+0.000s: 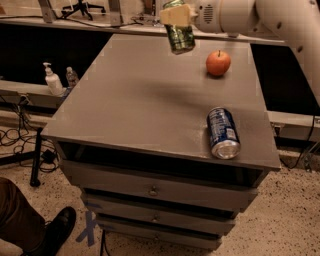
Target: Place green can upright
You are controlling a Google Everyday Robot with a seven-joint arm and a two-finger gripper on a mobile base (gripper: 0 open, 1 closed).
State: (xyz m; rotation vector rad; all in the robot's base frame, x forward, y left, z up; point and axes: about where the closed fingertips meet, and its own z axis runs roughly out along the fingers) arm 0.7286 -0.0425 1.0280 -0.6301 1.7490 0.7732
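Cream-fingered pincer (176, 15) at far top, clamped on slim pale-green aluminium can (180, 38), can near upright above grey worktop (135, 100), red apple (218, 63) right, blue-and-white can (223, 133) lying near right

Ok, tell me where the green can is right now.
The green can hangs at top centre of the camera view, gripped by the end effector above the table, up and left of the apple.

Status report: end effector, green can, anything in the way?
End effector above far edge of table, shut on green can. Can airborne, near upright, not set down. Apple and lying blue can off to the side, not beneath it.
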